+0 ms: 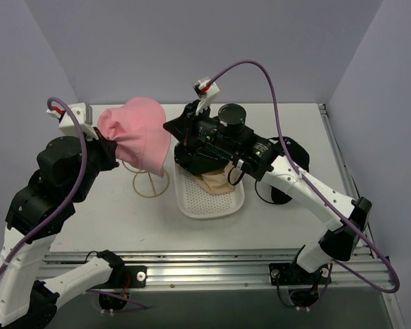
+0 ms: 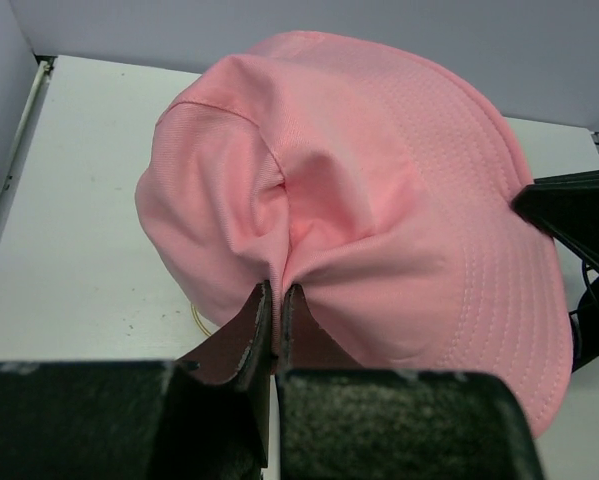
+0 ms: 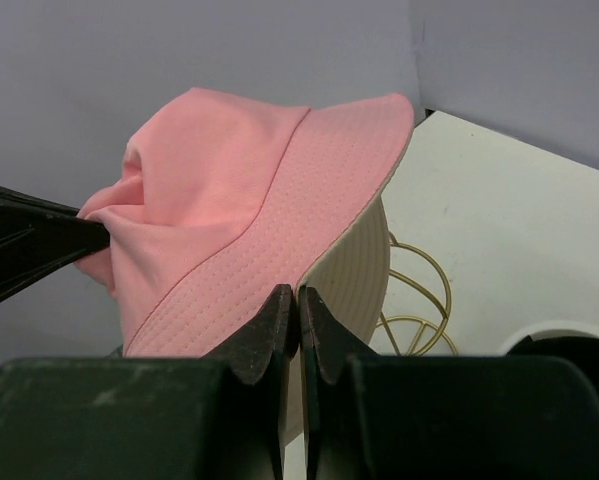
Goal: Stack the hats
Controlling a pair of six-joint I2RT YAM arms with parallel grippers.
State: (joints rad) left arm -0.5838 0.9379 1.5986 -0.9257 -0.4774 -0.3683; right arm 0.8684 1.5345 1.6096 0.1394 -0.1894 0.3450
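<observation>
Holding one hat aloft between both arms, I judge the stack barely begun. Nearest me, the white perforated tray sits at mid-table with the beige hat lying in it, partly hidden under the right arm; I take this as the base of the stack. At 9 o'clock of the tray stands the thin wire loop, directly beneath the load. Above it the pink hat hangs off the table. The left gripper is pinched tight on a fold of its crown from 9 o'clock, and the right gripper is clamped on its brim from 3 o'clock. What remains, in my judgement, is to carry the pink hat toward 4 o'clock onto the beige one. The dark green and black hats I cannot pick out; dark shapes under the right wrist may be arm or cloth. The loop, and the right arm over the tray, stand in the way.
</observation>
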